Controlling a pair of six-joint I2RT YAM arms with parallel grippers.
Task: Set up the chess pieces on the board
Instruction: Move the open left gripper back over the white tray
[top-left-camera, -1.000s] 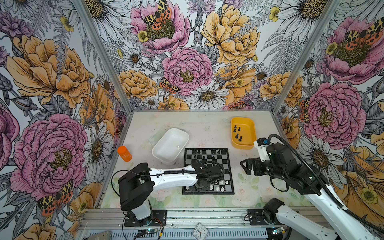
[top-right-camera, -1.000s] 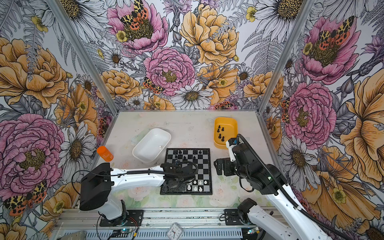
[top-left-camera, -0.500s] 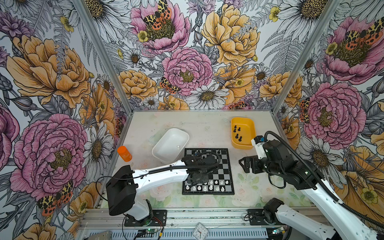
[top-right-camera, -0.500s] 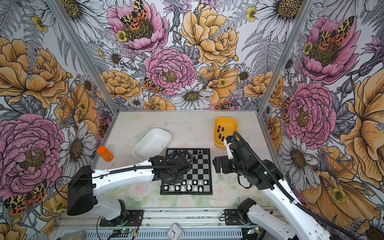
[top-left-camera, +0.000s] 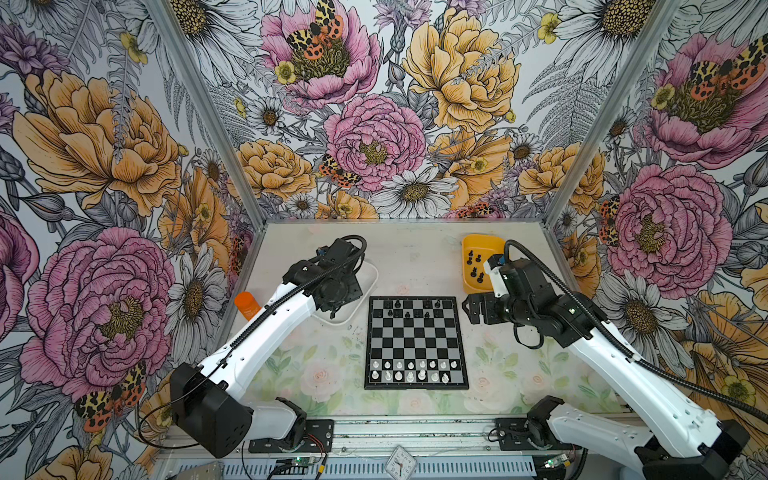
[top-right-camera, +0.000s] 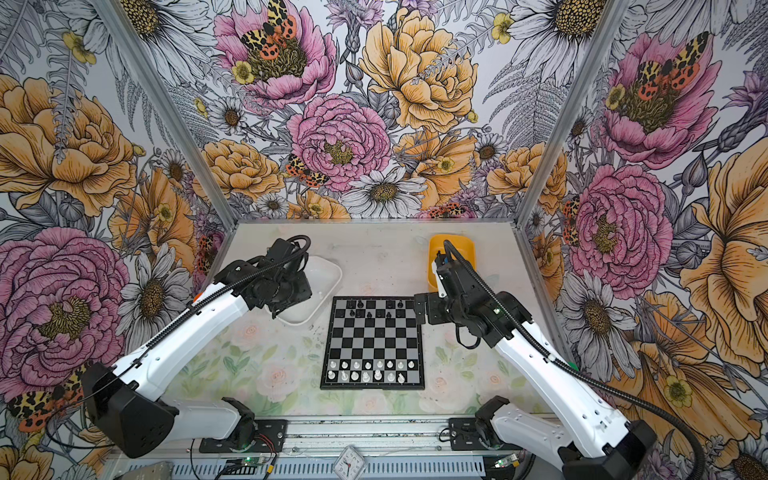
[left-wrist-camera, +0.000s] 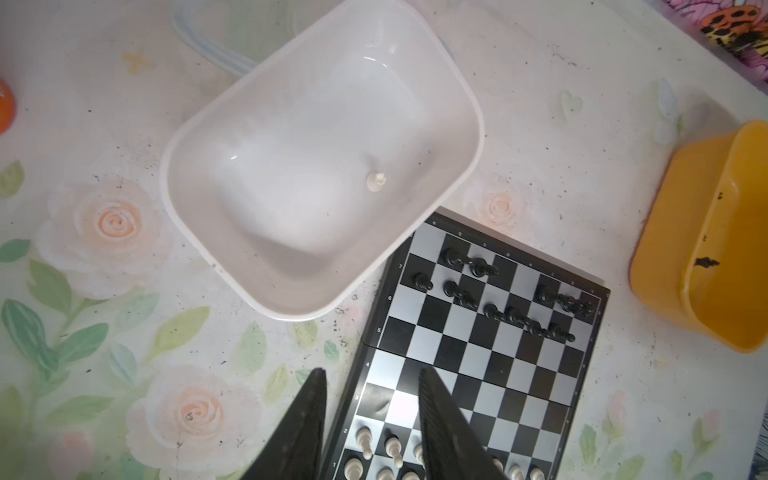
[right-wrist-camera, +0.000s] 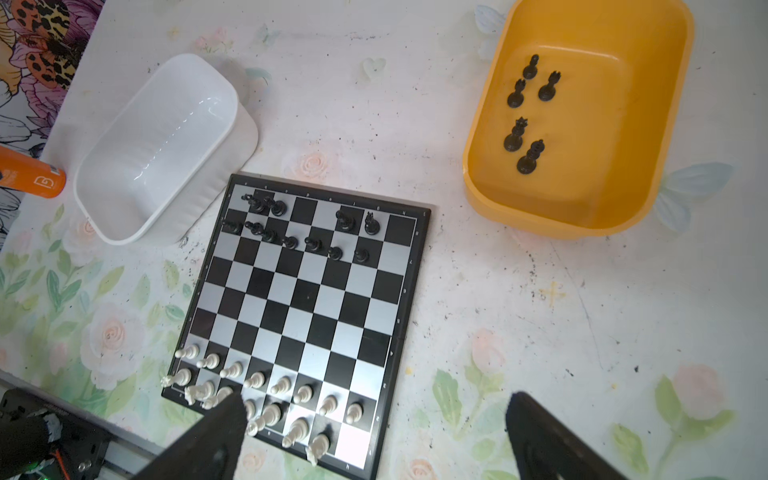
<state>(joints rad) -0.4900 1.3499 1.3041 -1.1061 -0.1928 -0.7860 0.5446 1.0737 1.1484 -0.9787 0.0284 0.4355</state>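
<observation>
Left gripper (left-wrist-camera: 370, 374): fingers (left-wrist-camera: 307, 419) apart at a medium gap, nothing between them. In both top views it hangs left of centre over the white tub (left-wrist-camera: 415, 75), with its fingers hidden under the wrist there. One white piece (left-wrist-camera: 376, 181) lies in that tub.

Right gripper (right-wrist-camera: 376, 399): jaws spread wide, empty. In a top view it sits right of centre (top-left-camera: 471, 309), just beside the board's upper right corner, above the table (top-left-camera: 415, 257).

Board (top-left-camera: 415, 345): flat on the table, lower centre of both top views, between the two arms. White pieces (top-left-camera: 411, 370) fill most of the two rows along its lower edge. Black pieces (top-left-camera: 409, 309) stand on the two rows along its upper edge, with gaps, and some look off-square.

Yellow tub (right-wrist-camera: 623, 124): upper right of the board, partly behind the right arm in the top views. Five loose black pieces (right-wrist-camera: 514, 139) are in it, apart from each other.

Orange bottle (top-left-camera: 246, 304): at the table's left edge, left of the white tub.
</observation>
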